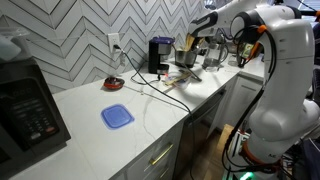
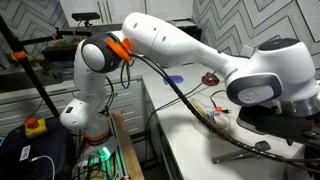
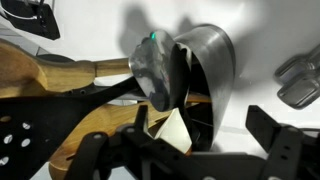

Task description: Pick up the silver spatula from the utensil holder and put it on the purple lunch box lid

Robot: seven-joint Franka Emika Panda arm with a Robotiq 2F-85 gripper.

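– Several handles crowd the utensil holder (image 3: 205,55). Which one is ours?

– Hard to say. In the wrist view I can't pick out the silver spatula for certain. It should be among that bunch, at the far end of the counter (image 1: 90,135) from the purple lunch box lid (image 1: 117,116), which lies flat and well apart.

– How will it handle?

– I'd judge stiff, light and slick, being metal. Take it on the handle, up near the top where it clears the rim, and draw it out along its own lean.

– And the end effector (image 3: 187,145)?

– Fingers spread wide, nothing between the pads, poised right at the mouth of the pot.

– What's in the way?

– Wooden utensils (image 3: 60,72) and a black slotted turner (image 3: 25,140) fan out beside it, and a grey head with a green dot (image 3: 150,65) leans over the rim. Any of them could snag or lift along. The coffee machine (image 1: 160,55) stands just beside the holder, and cables (image 1: 170,88) trail across the route to the lid.
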